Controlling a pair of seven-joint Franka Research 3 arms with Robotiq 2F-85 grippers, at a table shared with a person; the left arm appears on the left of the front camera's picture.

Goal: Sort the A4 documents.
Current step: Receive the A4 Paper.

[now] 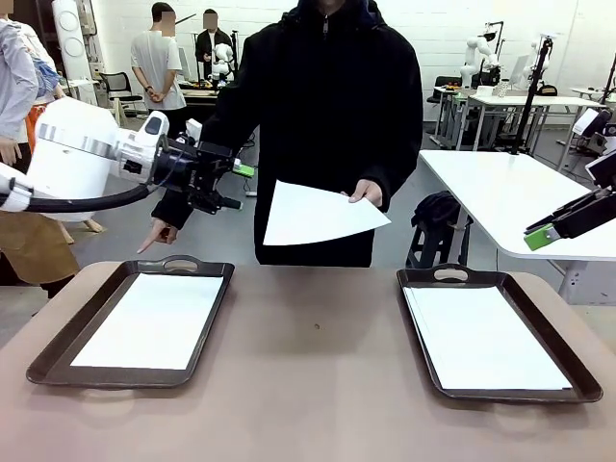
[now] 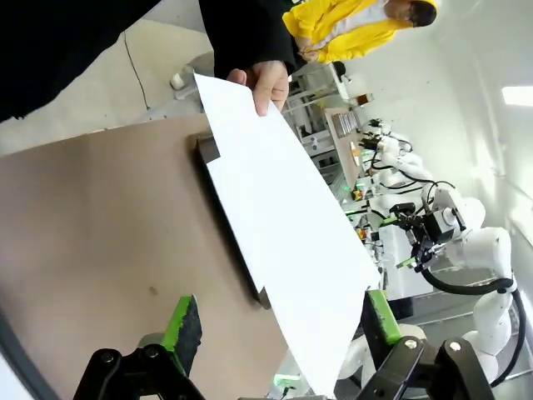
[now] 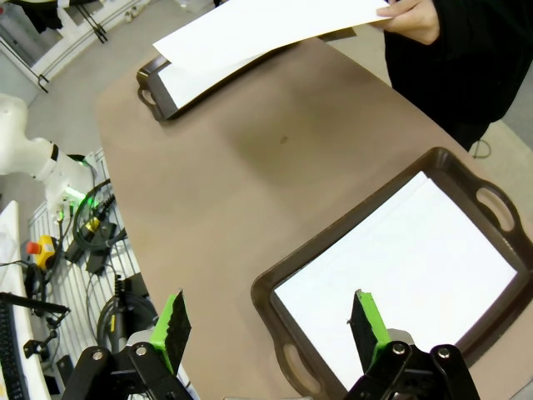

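Observation:
A person in black holds one A4 document (image 1: 318, 214) in a hand (image 1: 366, 192) above the table's far edge; the other hand (image 1: 159, 234) points down at the left tray. Another white sheet (image 1: 154, 320) lies in the left tray (image 1: 181, 264), and a stack of sheets (image 1: 481, 337) lies in the right tray (image 1: 452, 274). My left gripper (image 1: 238, 187) hovers open left of the held sheet (image 2: 283, 217), apart from it. My right gripper (image 1: 544, 236) is open at the right, high over the right tray (image 3: 275, 287) and its sheets (image 3: 400, 267).
The brown table (image 1: 318, 385) lies bare between the two trays. A white table (image 1: 510, 192) stands behind at the right. Other people stand in the room at the far left.

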